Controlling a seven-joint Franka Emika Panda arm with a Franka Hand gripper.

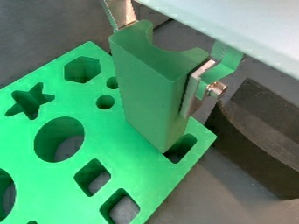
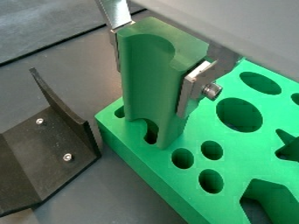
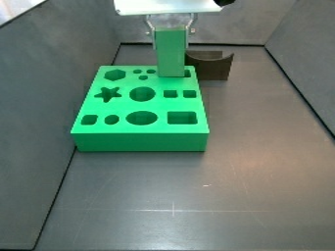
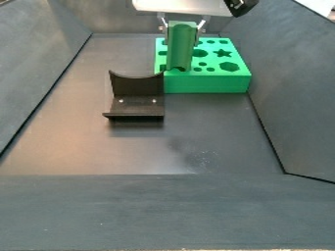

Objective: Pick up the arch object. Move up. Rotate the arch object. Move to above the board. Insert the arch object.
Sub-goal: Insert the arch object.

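Over a corner of the board [image 1: 70, 131], the tool [image 1: 158, 54] pinches the arch object [image 1: 152, 83] between its 2 silver fingers [image 1: 202, 80], holding it upright. Both wrist views show the block's lower end meeting a cutout at the board's edge (how deep it sits cannot be told). Beside the board on the dark floor stands the fixture [image 4: 132, 95].

The end effector [image 2: 158, 63] points straight down, fingers [image 2: 197, 83] clamped.
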